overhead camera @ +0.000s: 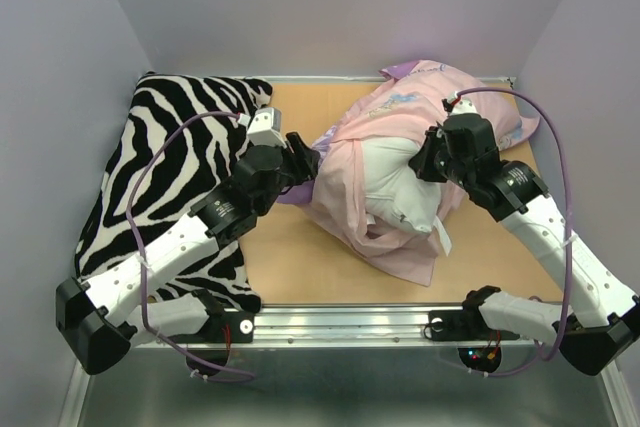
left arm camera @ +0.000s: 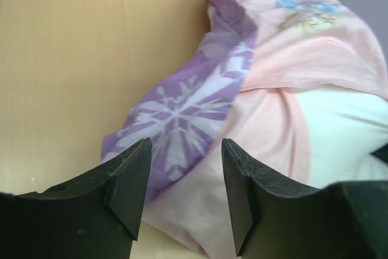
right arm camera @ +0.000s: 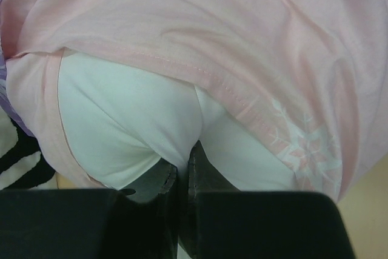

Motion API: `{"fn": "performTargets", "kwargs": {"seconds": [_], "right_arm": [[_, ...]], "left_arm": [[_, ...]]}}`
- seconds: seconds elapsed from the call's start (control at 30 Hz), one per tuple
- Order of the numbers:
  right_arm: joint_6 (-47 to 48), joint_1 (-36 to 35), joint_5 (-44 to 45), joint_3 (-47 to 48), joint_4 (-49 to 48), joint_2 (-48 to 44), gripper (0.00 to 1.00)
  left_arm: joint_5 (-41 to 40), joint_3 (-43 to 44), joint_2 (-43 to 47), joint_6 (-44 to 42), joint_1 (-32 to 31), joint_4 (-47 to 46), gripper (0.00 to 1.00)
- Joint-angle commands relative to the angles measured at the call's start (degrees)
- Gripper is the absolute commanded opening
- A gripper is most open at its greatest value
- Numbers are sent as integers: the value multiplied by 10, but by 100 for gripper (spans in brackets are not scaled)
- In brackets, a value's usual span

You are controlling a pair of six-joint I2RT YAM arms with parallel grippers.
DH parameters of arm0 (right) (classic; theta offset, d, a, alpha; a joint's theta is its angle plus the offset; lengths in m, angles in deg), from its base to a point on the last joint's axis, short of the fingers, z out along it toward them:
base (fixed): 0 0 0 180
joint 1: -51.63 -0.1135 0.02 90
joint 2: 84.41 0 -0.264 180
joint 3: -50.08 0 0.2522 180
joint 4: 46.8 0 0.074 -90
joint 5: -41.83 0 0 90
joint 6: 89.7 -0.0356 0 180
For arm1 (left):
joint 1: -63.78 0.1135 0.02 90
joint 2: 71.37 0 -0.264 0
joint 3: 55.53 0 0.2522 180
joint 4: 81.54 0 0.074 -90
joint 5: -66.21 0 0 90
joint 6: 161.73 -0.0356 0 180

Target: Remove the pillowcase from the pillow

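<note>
Presently the pillow lies on the tabletop, partly out of the pillowcase. The right hand is pinched tight on the white pillow; the left hand stands wide over the purple hem. Advise: close left on fabric alone, then pull apart.

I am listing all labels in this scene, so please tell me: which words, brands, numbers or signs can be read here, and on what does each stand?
No text can be read in any view.
On the pillowcase: a faint blue and gold print shows through the fabric, too blurred to read; the snowflakes are only pictures.
On the pillow: plain white, no lettering visible.
</note>
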Motion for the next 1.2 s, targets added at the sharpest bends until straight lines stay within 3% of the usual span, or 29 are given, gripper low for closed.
{"fn": "performTargets", "kwargs": {"seconds": [0.0, 0.57, 0.67, 0.8, 0.9, 1.17], "right_arm": [[-6, 4, 4, 56, -52, -7, 1], [-6, 3, -6, 54, -53, -9, 0], [-6, 3, -5, 54, -53, -11, 1], [-7, 4, -3, 56, -52, -13, 1], [-8, 4, -1, 63, -52, -14, 0], [-7, 3, 54, 116, -25, -30, 1]], "left_arm": [[-33, 47, -5, -30, -38, 14, 61], [-35, 109, -98, -71, -53, 25, 56], [-28, 108, -103, -74, -46, 19, 40], [-4, 101, -106, -72, -26, 15, 12], [-4, 87, -98, -60, -9, 11, 0], [-19, 7, -96, 31, 106, -18, 0]]}}
